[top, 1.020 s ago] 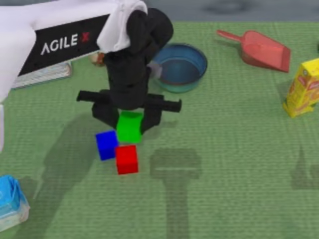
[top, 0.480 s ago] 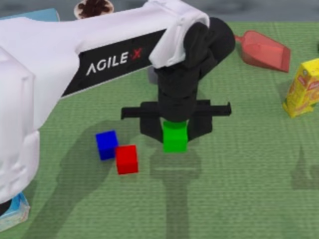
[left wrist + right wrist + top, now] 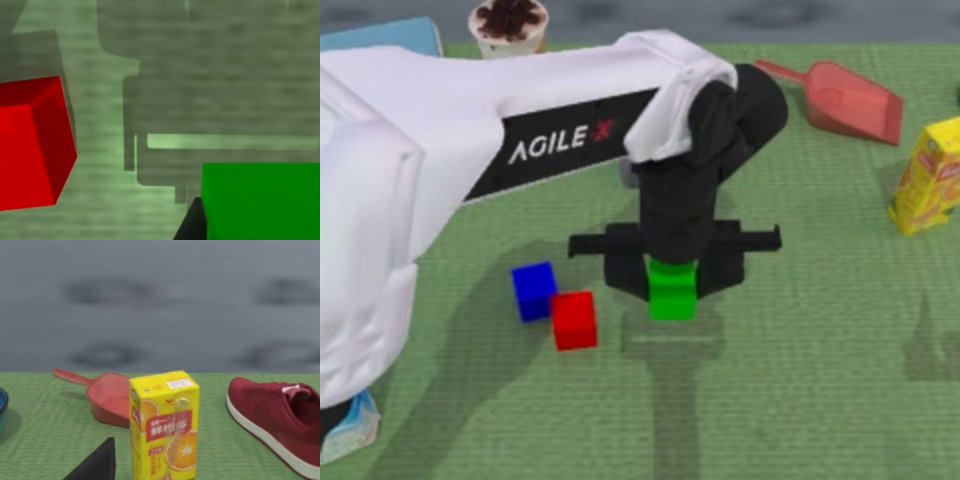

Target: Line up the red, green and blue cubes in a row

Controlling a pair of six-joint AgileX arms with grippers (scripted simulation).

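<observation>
here, left end effector (image 3: 672,272) clamped on green cube (image 3: 672,290), right of touching red cube (image 3: 574,320) and blue cube (image 3: 534,291)

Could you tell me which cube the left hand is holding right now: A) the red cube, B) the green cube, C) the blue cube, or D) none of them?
B: in the top view the green cube sits between the fingers of the left hand, while the red cube and blue cube lie apart on the mat.
</observation>
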